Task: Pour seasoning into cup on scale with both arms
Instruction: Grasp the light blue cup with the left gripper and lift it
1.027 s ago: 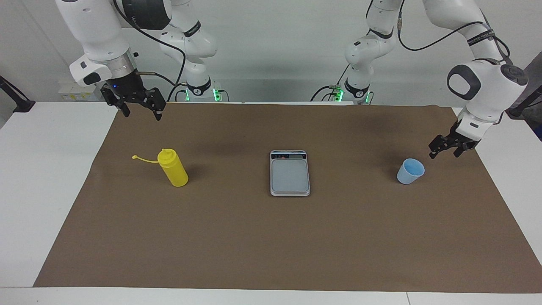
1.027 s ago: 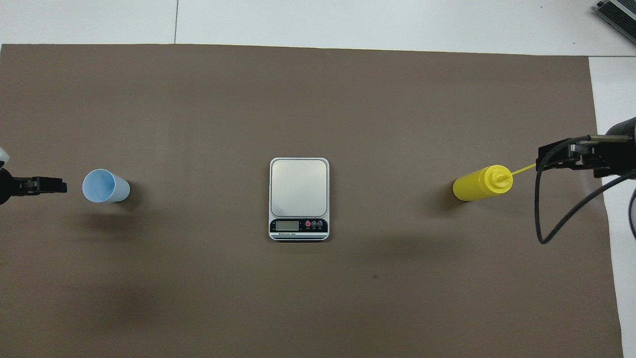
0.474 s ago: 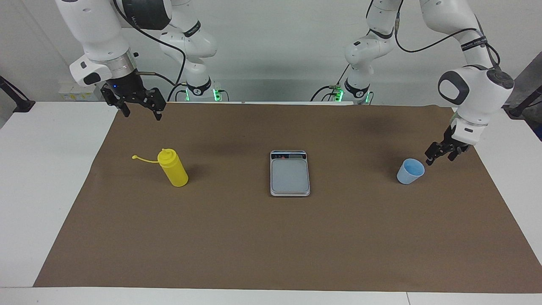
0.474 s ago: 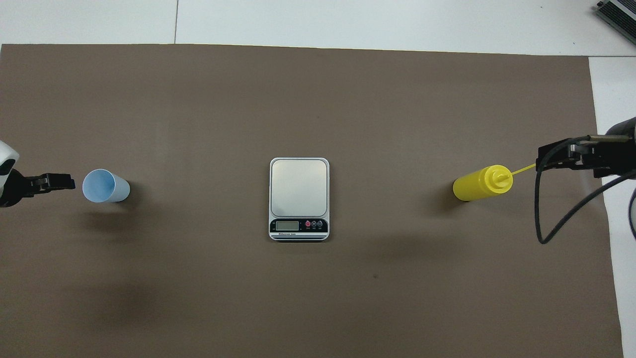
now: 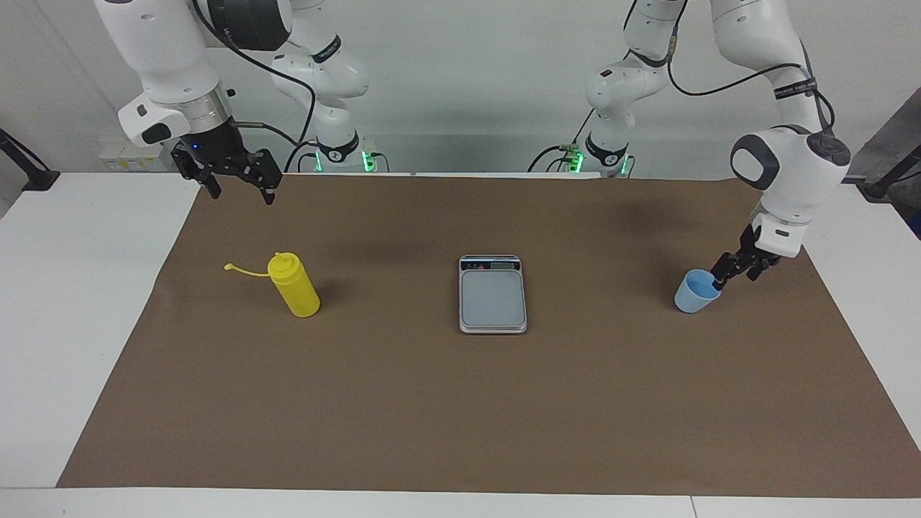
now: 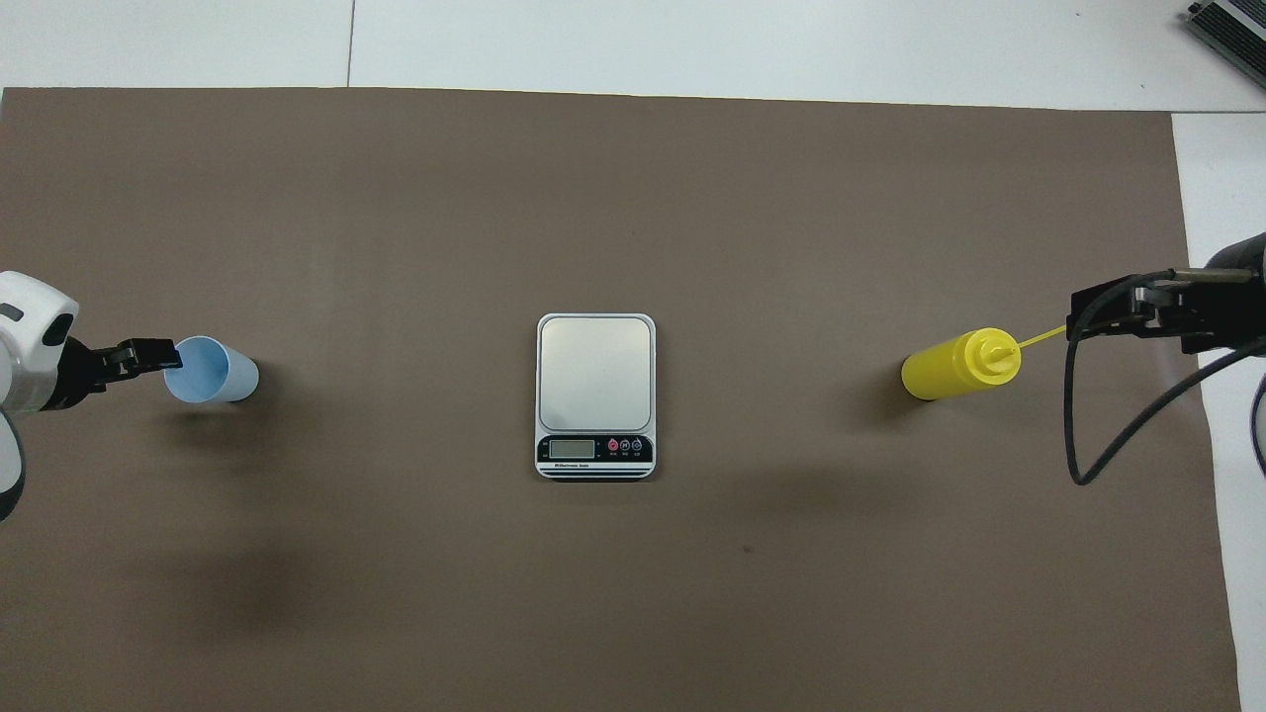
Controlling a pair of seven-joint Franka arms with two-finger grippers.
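Note:
The light-blue cup [image 5: 693,295] [image 6: 212,371] stands upright on the brown mat toward the left arm's end of the table. My left gripper [image 5: 720,278] [image 6: 158,357] is low and open, with its fingertips at the cup's rim on the side toward the table's end. I cannot tell whether they touch it. The silver scale [image 5: 493,296] [image 6: 595,373] lies mid-table with nothing on it. The yellow seasoning bottle [image 5: 294,286] [image 6: 955,365] stands toward the right arm's end, its cap hanging off on the tether. My right gripper [image 5: 242,192] [image 6: 1084,311] hangs open in the air over the mat's edge beside the bottle.
The brown mat [image 5: 432,403] covers most of the white table [image 5: 79,288]. Bare white strips run along both ends. A loop of black cable [image 6: 1108,435] hangs from the right arm over the mat's edge.
My left gripper has come down and moved in toward the cup, from beside it to its rim. The right arm, bottle, cup and scale have not moved.

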